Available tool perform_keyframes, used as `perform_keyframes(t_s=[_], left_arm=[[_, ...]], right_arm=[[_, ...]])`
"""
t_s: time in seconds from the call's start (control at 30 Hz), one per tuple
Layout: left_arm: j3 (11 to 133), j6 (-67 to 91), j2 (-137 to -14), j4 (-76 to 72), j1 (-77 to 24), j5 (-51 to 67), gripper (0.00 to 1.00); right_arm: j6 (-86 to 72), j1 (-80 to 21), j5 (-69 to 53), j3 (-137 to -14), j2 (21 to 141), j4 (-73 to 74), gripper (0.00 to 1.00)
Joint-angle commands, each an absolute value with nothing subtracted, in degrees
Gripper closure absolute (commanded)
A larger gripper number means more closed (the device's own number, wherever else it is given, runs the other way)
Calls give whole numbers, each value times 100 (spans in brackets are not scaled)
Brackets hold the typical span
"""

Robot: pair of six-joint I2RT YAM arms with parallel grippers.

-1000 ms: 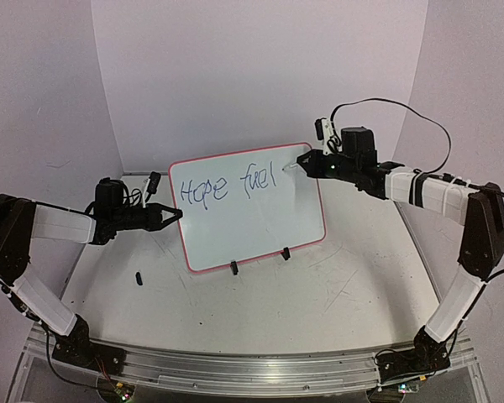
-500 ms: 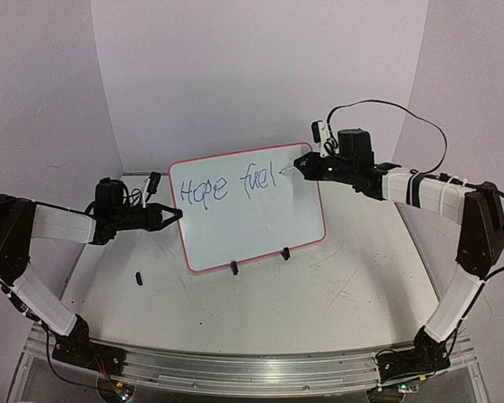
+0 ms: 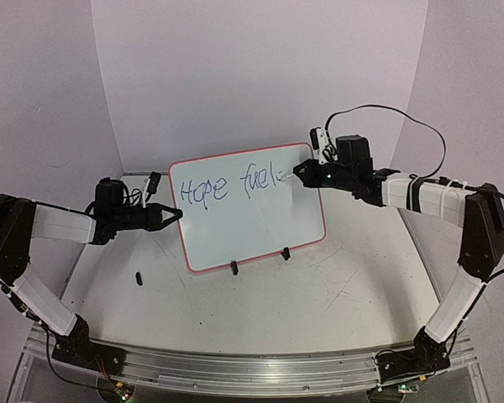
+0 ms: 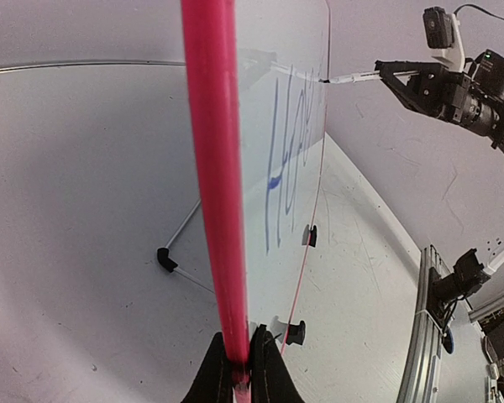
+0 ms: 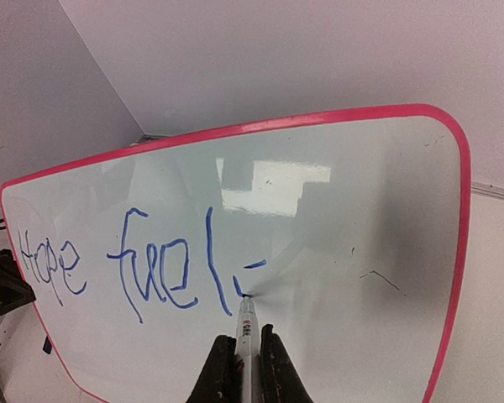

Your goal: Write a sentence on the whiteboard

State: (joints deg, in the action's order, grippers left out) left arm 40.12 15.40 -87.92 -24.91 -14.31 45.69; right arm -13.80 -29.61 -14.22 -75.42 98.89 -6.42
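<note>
From above, a small rectangular glossy whiteboard [image 3: 252, 231] with rounded corners and a thin red-pink rim stands tilted back on two small black clip feet [image 3: 233, 268] at the middle of the scratched white table [image 3: 319, 294]. Thin blue handwritten lettering [image 3: 227, 186] runs along its upper part in one line, reading "Hope fuel" with a short stroke and a dash after it. The rest of the board is bare. The left gripper [image 3: 175, 215] meets the board's left edge, with its black fingers pressed together on the rim. The right gripper [image 3: 299, 172] reaches in from the right to the board's upper right, just past the last letters. A small dark object [image 3: 139, 276] lies on the table left of the board, apart from it.

The left wrist camera looks along the board edge-on. The red-pink rim rises straight up from between the two fingers, which pinch it at the bottom of the view. The blue writing shows foreshortened on the face to the right. At the far end, a slim white marker [image 4: 350, 78] sticks out of the right gripper, its tip at the board.

In the right wrist view, the fingers clamp the marker's barrel. Its dark tip touches the white face just right of the "l", directly below the short blue dash.
</note>
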Motion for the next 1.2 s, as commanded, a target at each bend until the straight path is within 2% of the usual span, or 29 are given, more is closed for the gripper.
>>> perform_keyframes(t_s=[0.0,0.57,0.87,1.07,1.17], left_arm=[[4182,1230,-8853,-2286,-1459,3773,100],[4215,1230,-8902,-2276,-1474,3788,100],[4208,1230,-8877,-2268,-1489,3771,100],[4192,1230,-8885,-2263,-1487,3723,100],[4192,1244,-8861,-2259,-1486,3706,100]], right_arm=[[-1380,-2962,-968,-7398,9608,-712,100],[-1447,-2973,-1100,-7111,9492,-677,100],[-1569,-3193,-1366,-7351,9718,-788,100],[-1600,-3217,-1509,-7319,9108,-834,100],[-1394,-3212,-1137,-7033,8542,-835,100]])
